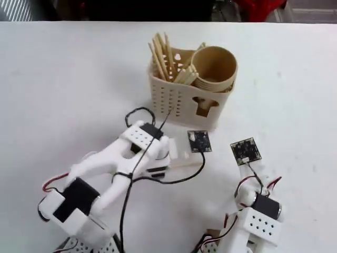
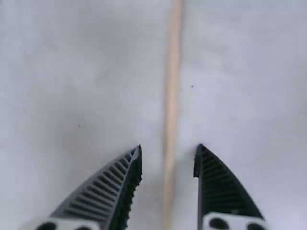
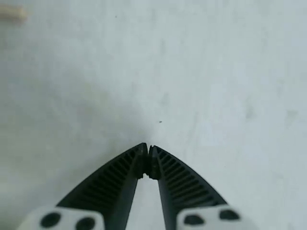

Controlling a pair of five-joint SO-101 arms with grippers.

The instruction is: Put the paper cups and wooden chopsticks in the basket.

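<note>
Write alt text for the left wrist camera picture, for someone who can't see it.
The left gripper is open, its dark ridged fingers on either side of a single wooden chopstick, not closed on it. The chopstick lies flat on the white table and runs straight away from the camera.

White table (image 1: 63, 79) bears basket (image 1: 181, 103) and one chopstick (image 2: 171, 96).

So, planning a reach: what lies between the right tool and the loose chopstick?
Bare white tabletop, per the right wrist view, from the black right tool to the pale wooden chopstick.
</note>
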